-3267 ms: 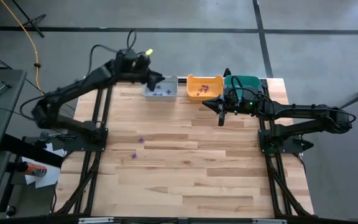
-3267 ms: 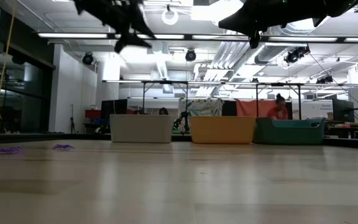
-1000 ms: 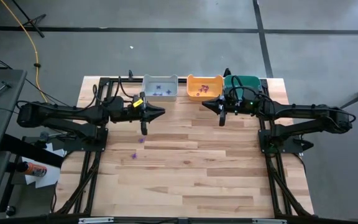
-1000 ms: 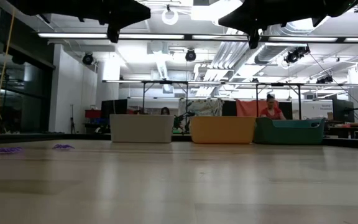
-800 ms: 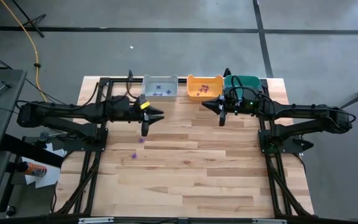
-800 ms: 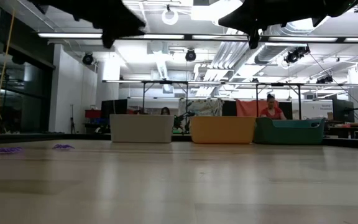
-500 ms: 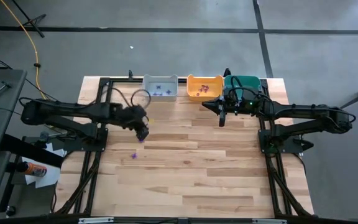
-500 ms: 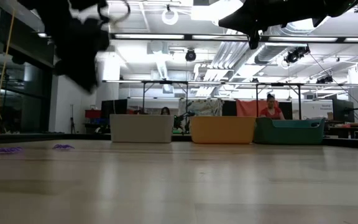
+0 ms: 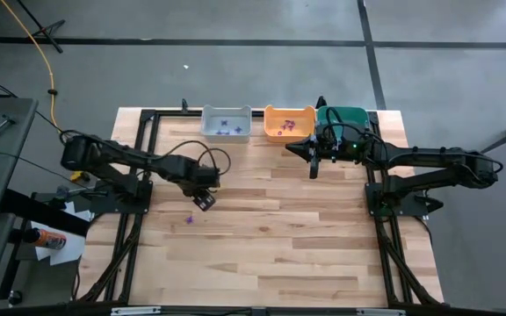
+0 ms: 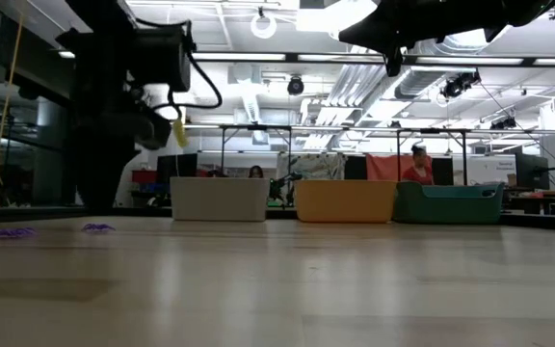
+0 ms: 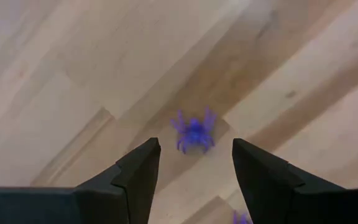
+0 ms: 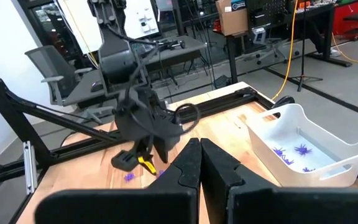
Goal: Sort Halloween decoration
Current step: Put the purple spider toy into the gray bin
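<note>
The wooden counter [image 9: 271, 237] carries three bins along its far edge, pale grey [image 9: 226, 124], orange [image 9: 289, 123] and teal [image 9: 348, 118], set side by side so that each can take one sort of trinket; small purple pieces already lie in the grey bin and a few in the orange one. The right arm hangs above the counter in front of the orange and teal bins, its claw [image 9: 312, 167] pinched together on nothing, apparently parked out of the way. The left arm reaches low over the middle-left of the counter, and its claw [image 11: 194, 165] is about half open with one finger on each side of a tiny purple spider [image 11: 194, 130], lined up, by the look of it, to drop and close on it. A second purple spider [image 9: 189, 219] lies apart nearer the front
</note>
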`<state>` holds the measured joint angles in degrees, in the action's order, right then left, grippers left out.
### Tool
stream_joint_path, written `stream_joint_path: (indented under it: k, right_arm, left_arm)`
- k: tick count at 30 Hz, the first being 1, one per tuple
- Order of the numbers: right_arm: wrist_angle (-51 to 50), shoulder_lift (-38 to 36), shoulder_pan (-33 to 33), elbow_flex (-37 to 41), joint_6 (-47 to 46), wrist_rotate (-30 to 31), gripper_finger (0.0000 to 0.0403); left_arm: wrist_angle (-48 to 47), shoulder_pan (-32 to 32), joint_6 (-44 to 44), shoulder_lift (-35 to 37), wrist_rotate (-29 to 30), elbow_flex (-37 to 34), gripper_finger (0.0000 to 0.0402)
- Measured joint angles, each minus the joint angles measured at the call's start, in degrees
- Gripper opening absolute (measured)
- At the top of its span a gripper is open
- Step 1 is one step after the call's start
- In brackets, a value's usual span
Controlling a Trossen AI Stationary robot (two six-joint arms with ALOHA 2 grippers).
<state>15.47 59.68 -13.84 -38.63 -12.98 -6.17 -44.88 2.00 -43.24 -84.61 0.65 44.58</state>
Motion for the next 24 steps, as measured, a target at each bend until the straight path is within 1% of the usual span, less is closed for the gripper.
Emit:
stream_joint_path:
  k: [3,9,14,16,18,20,24]
  right_arm:
    - [-0.01,-0.01,0.01,0.0,0.42,0.0,0.0]
    - [-0.13,0.0,0.01,0.0,0.58,0.0,0.0]
    - [-0.33,0.0,0.0,0.0,0.01,0.02,0.0]
    - [-0.44,0.0,0.0,0.0,0.01,0.0,0.0]
    - [-0.44,-0.01,0.0,0.0,0.01,0.02,0.0]
    - [-0.44,-0.01,0.0,0.0,0.25,0.0,0.0]
    - [-0.44,0.0,0.0,0.0,0.25,0.0,0.0]
  left_arm:
    - [0.18,-0.02,-1.67,-2.16,0.03,0.0,0.0194]
    - [4.02,-0.02,-1.67,-5.8,-0.05,0.0,0.0193]
    - [4.01,-0.04,-2.65,-7.06,-0.19,0.2,0.0193]
    - [3.54,-0.04,-2.75,-7.12,-0.32,0.22,0.0185]
    - [3.25,-0.11,-1.51,-7.11,-0.61,0.2,0.0166]
    - [3.28,-0.15,-0.29,-7.16,-0.8,0.2,0.0139]
    - [3.57,-0.2,1.78,-6.5,-0.97,0.14,0.0063]
